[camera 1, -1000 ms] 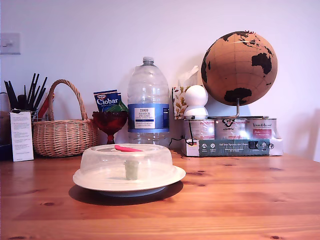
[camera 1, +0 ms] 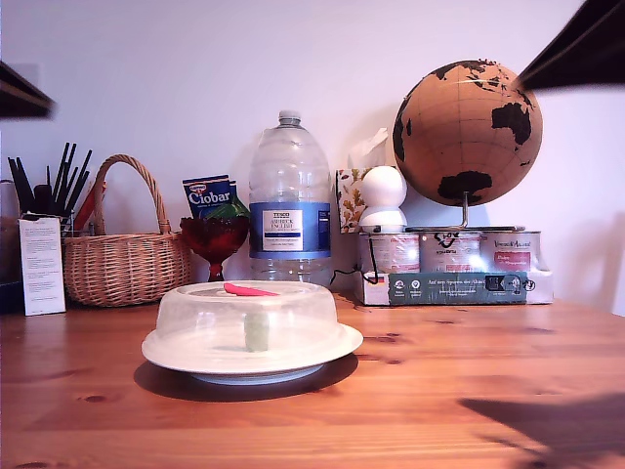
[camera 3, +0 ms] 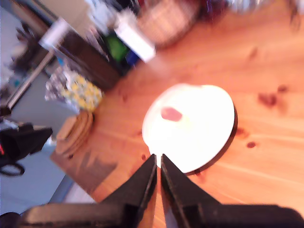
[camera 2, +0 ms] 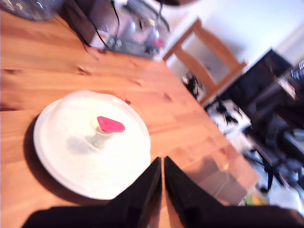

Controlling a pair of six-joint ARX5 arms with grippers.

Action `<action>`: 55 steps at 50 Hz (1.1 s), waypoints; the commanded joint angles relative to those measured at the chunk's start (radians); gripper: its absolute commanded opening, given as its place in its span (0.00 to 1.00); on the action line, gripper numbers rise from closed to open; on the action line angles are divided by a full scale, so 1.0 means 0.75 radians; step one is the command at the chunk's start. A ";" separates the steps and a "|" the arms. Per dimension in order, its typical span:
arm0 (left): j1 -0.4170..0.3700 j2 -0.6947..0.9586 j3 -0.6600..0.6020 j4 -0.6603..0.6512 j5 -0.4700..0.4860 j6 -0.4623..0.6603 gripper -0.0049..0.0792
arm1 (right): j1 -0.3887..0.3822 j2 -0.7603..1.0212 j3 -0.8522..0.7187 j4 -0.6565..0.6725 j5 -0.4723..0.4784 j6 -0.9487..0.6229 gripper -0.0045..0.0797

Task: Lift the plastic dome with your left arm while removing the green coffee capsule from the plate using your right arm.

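The plastic dome [camera 1: 249,318] with its pink tab [camera 1: 249,289] sits over the white plate [camera 1: 256,376] on the wooden table. The green coffee capsule [camera 1: 257,332] stands upright inside it, seen through the plastic. My first gripper [camera 2: 162,159] is shut, high above the table and short of the plastic dome [camera 2: 90,142]. My second gripper [camera 3: 158,156] is also shut, hovering off the opposite side of the plastic dome [camera 3: 190,126]. Blurred dark arm parts show at the exterior view's upper left [camera 1: 20,96] and upper right [camera 1: 576,49].
Behind the dome stand a wicker basket [camera 1: 125,256], a red glass goblet [camera 1: 215,239], a large water bottle [camera 1: 289,200] and a cork globe [camera 1: 467,132] on boxed tins [camera 1: 454,269]. A chair [camera 2: 204,61] stands past the table's end.
Dark arm parts have come into the exterior view's upper corners, and a shadow now falls on the table at its lower right. The dome, plate and capsule have not moved.
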 commanded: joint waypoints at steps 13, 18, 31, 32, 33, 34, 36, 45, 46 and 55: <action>-0.087 0.319 0.134 0.073 -0.045 0.134 0.03 | 0.189 0.355 0.248 0.163 0.014 -0.001 0.04; -0.120 0.419 0.160 0.127 -0.061 0.139 0.03 | 0.254 0.467 0.314 0.194 0.049 -0.010 0.04; -0.191 0.651 0.254 0.197 -0.115 0.149 0.03 | 0.377 0.738 0.441 0.207 0.128 -0.075 0.04; -0.195 0.668 0.262 0.200 -0.115 0.149 0.03 | 0.382 0.757 0.451 0.207 0.136 -0.076 0.04; -0.200 0.685 0.274 0.200 -0.115 0.149 0.03 | 0.391 0.773 0.459 0.207 0.144 -0.080 0.04; -0.204 0.703 0.284 0.201 -0.115 0.150 0.03 | 0.396 0.785 0.469 0.207 0.148 -0.081 0.04; -0.211 0.731 0.304 0.201 -0.116 0.154 0.03 | 0.408 0.826 0.491 0.208 0.158 -0.094 0.04; -0.243 0.862 0.397 0.201 -0.154 0.183 0.03 | 0.435 0.959 0.587 0.206 0.179 -0.102 0.04; -0.245 0.876 0.406 0.201 -0.160 0.184 0.03 | 0.438 0.972 0.597 0.206 0.179 -0.101 0.04; -0.252 0.987 0.474 0.201 -0.164 0.184 0.03 | 0.450 1.064 0.661 0.204 0.179 -0.101 0.04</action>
